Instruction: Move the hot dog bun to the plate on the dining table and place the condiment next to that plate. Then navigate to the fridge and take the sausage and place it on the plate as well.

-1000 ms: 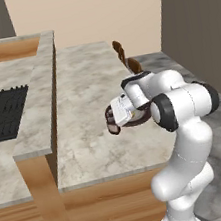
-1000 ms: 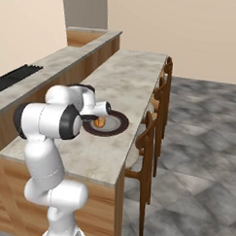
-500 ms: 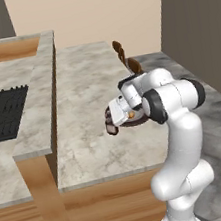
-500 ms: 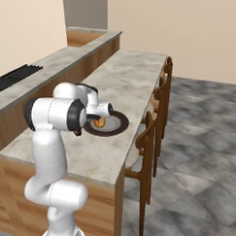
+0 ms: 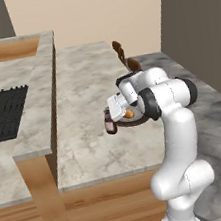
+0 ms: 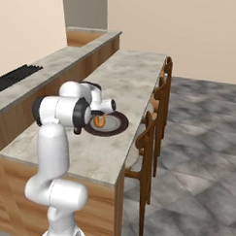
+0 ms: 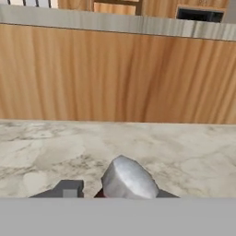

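Reddish-brown condiment point(image 5: 110, 126) stands upright between the pincer point(image 5: 112, 121) tips, beside the plate point(image 6: 117, 126).

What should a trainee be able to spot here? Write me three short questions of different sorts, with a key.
1. True or false: the hot dog bun lies on the plate.
2. What sits within the end effector? A) a sausage B) the condiment C) a cup
3. Fill in: the plate rests on the ____.
Key: 1 true; 2 B; 3 dining table.
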Motion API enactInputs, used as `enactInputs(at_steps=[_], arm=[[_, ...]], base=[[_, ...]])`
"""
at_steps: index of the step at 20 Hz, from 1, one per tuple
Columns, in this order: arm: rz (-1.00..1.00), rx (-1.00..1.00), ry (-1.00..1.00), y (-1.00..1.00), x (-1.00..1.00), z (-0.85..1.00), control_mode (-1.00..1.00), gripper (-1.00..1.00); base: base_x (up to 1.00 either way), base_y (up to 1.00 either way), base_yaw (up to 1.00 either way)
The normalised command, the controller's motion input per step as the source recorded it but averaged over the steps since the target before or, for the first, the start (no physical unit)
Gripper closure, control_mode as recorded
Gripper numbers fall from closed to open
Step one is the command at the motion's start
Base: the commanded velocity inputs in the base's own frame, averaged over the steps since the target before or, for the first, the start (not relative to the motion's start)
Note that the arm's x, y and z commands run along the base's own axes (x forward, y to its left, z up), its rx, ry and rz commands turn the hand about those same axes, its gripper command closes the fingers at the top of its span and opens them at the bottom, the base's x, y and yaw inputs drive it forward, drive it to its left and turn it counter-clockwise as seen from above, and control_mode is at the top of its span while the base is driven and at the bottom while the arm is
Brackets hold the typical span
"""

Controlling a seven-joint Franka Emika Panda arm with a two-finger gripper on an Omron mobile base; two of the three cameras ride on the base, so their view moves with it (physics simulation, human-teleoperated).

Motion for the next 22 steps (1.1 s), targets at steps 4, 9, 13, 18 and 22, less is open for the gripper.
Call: enactInputs(at_steps=[4, 9, 13, 18, 22], arm=[[0.0, 0.0, -0.06, 0.03, -0.36, -0.42, -1.0, -1.0], [0.0, 0.0, -0.1, 0.0, -0.37, -0.08, -1.0, -1.0], [0.0, 0.0, -0.08, 0.0, -0.57, 0.0, -1.0, -1.0], [0.0, 0.0, -0.09, 0.0, -0.23, 0.02, -1.0, -1.0], [0.0, 0.0, -0.09, 0.0, 0.03, 0.48, -1.0, -1.0]], base=[[0.0, 0.0, 0.0], [0.0, 0.0, 0.0], [0.0, 0.0, 0.0], [0.0, 0.0, 0.0], [0.0, 0.0, 0.0]])
